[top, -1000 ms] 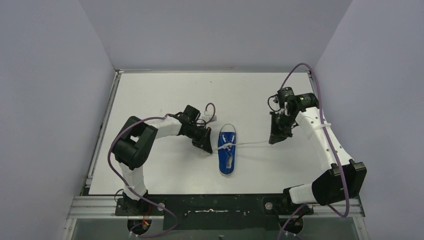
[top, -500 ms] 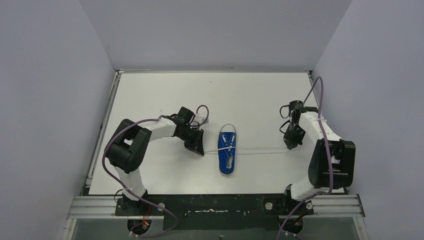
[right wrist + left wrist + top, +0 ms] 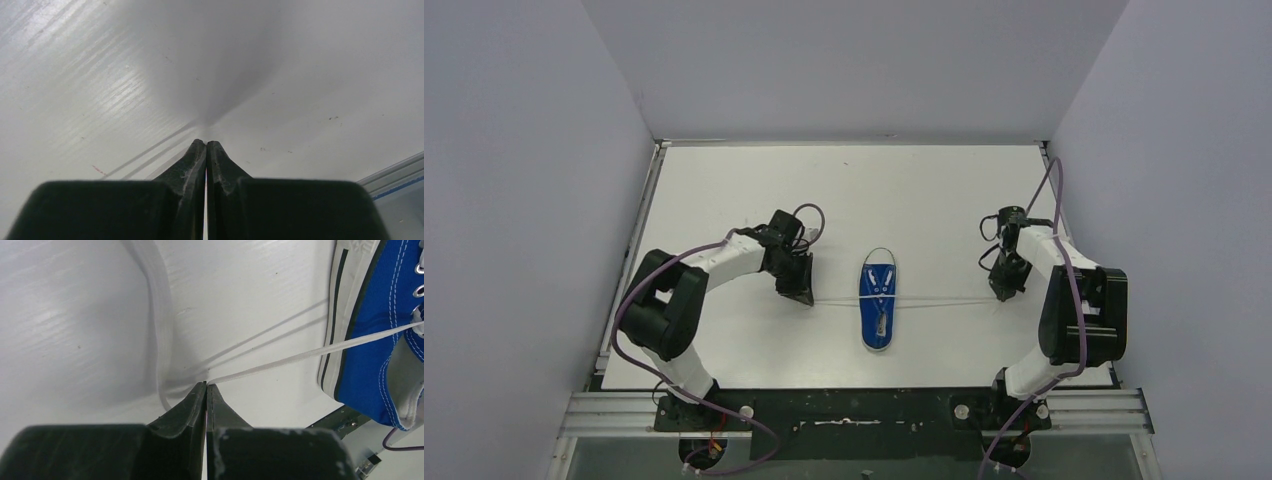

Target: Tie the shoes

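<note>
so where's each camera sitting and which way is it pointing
Top external: fixed above and behind the bases, looking down on the table; both arms show, left gripper and right gripper holding the lace taut either side of the shoe.
Left wrist: on the left arm's wrist, looking past its shut fingers at the table, the pinched lace and the shoe's side.
Right wrist: on the right arm's wrist, looking past its shut fingers at table surface and the table's edge rail.
Shared: top and left wrist both show shoe and lace.
</note>
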Robot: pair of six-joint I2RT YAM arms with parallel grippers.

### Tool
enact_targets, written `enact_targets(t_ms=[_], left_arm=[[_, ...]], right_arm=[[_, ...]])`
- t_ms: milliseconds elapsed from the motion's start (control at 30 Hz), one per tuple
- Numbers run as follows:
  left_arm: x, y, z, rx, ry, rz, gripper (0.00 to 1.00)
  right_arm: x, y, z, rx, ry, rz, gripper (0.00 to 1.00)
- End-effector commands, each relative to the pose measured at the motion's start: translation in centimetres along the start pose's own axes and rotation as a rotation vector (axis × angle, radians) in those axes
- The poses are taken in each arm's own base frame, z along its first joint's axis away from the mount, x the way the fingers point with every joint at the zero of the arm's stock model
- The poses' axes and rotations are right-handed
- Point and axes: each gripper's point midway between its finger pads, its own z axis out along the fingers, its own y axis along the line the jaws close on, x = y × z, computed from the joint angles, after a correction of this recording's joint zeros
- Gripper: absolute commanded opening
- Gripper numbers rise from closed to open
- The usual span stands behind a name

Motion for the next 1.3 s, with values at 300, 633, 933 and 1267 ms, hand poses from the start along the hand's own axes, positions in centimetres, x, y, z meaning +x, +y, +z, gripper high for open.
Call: enact_targets(t_ms=[300,633,933,1267], left_arm=[[-1.7,-3.3,-3.4,0.028,-0.16,0.218,0.58],[-4.0,-10.9,-1.9,0.218,-0.214,0.596,0.58],[-4.0,-12.3,2.3,0.293,-0.167,0.638,0.47],[-4.1,-12.3,2.6,0.306,-0.176,0.652,0.15]], right_arm=[[-1.0,2.4,-4.8,-0.104,-0.114,-0.207,0.4],[2.3,8.4,-9.5,-0.502,0.066,-0.115,0.8],[3.9,9.7,-4.9,-0.357,0.265,0.189,0.65],[3.6,8.3,-2.2,-0.183,0.242,0.358,0.53]])
